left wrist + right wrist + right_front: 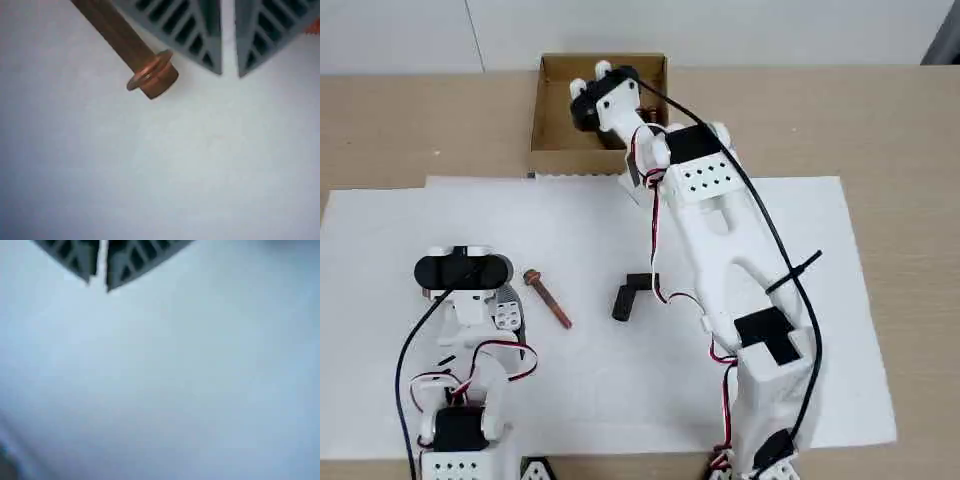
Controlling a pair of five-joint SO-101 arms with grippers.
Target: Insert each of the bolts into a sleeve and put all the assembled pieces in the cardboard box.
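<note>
A copper bolt (547,297) lies flat on the white paper (440,230), its flanged head (152,77) toward the far side. My left gripper (230,72) is shut with only a thin slit between its grey fingertips. It hovers just beside the bolt head and holds nothing. A black sleeve (632,295) rests on the paper mid-table, apart from the bolt. My right arm (695,175) stretches to the cardboard box (552,110) at the far edge. The right gripper (99,285) is shut and empty over a white surface.
The paper sheet covers most of the wooden table (890,120). The right arm's long white body lies diagonally over the paper's right half, and its black cable (760,215) runs along it. Something brownish (653,113) shows in the box beside the arm.
</note>
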